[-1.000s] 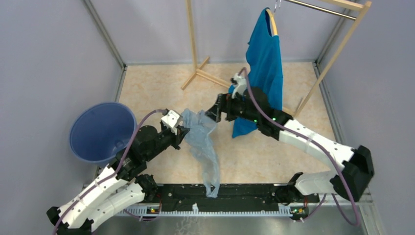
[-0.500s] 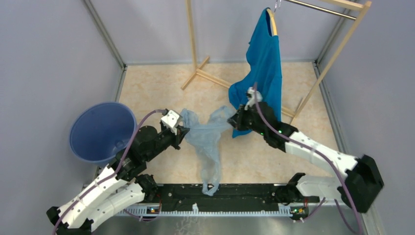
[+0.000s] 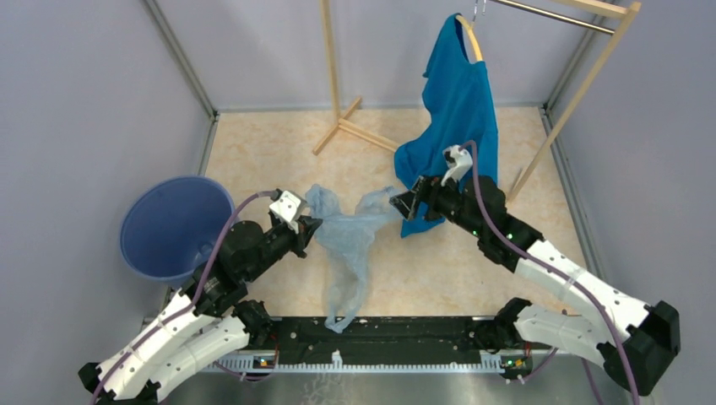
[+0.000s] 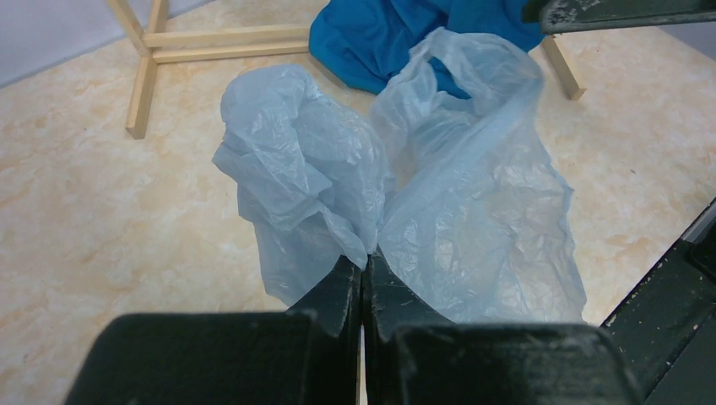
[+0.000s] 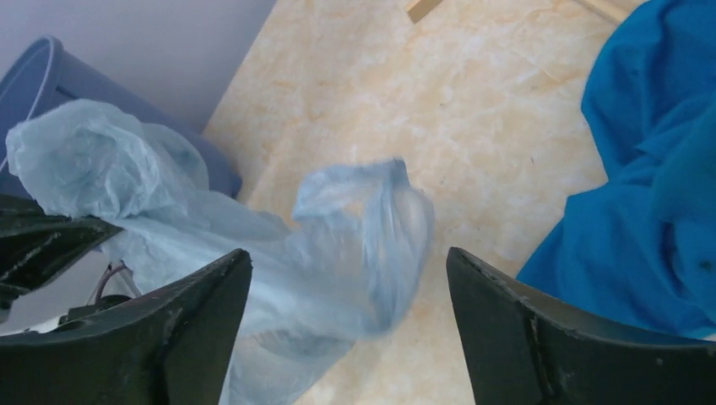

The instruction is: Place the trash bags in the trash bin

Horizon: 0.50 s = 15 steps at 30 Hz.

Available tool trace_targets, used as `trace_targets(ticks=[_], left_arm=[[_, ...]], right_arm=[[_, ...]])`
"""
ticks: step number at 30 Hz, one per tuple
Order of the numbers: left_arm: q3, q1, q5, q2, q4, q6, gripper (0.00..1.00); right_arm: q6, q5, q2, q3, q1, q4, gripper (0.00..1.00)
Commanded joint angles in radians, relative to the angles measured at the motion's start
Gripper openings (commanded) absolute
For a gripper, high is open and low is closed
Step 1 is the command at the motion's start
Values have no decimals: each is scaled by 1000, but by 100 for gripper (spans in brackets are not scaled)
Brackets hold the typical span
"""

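Note:
The trash bag (image 3: 346, 240), thin, pale blue and crinkled, hangs from my left gripper (image 3: 306, 226), which is shut on a gathered fold (image 4: 365, 261). Two lobes of the bag (image 4: 456, 194) spread beyond the fingertips, and its tail droops to the black front rail (image 3: 338, 321). My right gripper (image 3: 404, 202) stands open just right of the bag. In the right wrist view a loose loop of bag (image 5: 371, 228) floats between the wide-apart fingers (image 5: 348, 253), touching neither. The round blue trash bin (image 3: 176, 226) stands upright at the left wall, its mouth toward the camera, and its rim (image 5: 51, 76) shows behind the bag.
A bright blue T-shirt (image 3: 460, 110) hangs on a hanger from the wooden rack (image 3: 333, 76) directly behind my right gripper, its hem reaching the floor (image 4: 380, 34). The rack's feet cross the far floor. Grey walls close in on the left, right and back.
My right gripper closed on the bag's right edge, drew it out to the right, and has now opened. The right arm moved right. The bag's tail swung slightly left. My left gripper stayed shut.

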Motion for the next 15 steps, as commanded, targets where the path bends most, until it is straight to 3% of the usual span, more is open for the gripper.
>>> trace_targets(ticks=[1,9,13,15], left_arm=[[-10,1,12,-12,41,8,0],[-10,1,13,-24,39,2,0],[-10,1,12,-23,38,2,0],[-10,2,12,-15,42,6,0]], right_arm=[[-124,-97,149,201,-6,-107,91],[-266,-6,462,456,-6,-351,94],[-290,-129,473,406,-6,-304,89],[-276,-141,449,355,-6,-237,73]])
